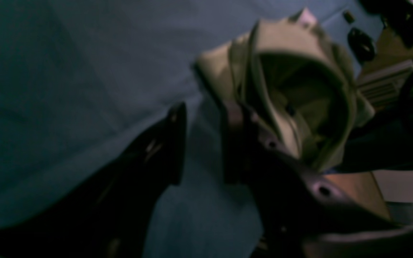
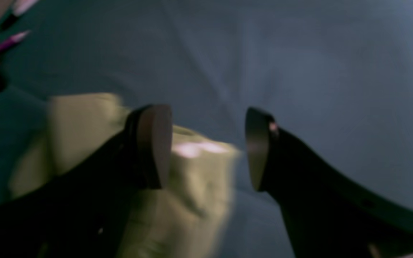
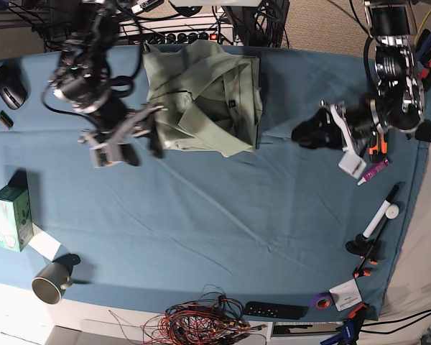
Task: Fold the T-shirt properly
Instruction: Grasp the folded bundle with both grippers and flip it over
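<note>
The table cloth [image 3: 215, 230] is seen spread teal-blue across the whole table, creased here and there. On it, at the far edge and a little toward the right arm's side, the T-shirt [image 3: 205, 97] is found bunched in a rough heap, collar and placket turned up, a small dark label showing near its middle. In the left wrist view the T-shirt [image 1: 292, 89] is seen as a crumpled mound with a hollow in it, lying past the fingers; in the right wrist view its pale edge [image 2: 192, 186] is glimpsed under one finger.

The right gripper [image 3: 140, 133] is held just beside the heap's near corner, and its jaws are spread wide with nothing between them, only cloth and the shirt's pale edge showing through the gap [image 2: 208, 147]. The left gripper [image 3: 309, 133] is kept well apart from the shirt, on the other side of the table; its jaws are parted too, with bare cloth in between [image 1: 203, 143], and nothing is gripped.

A green box [image 3: 7, 215] is lying near the table's edge, a mug [image 3: 50, 280] at the near corner, a mouse [image 3: 11, 86] at the far one.
</note>
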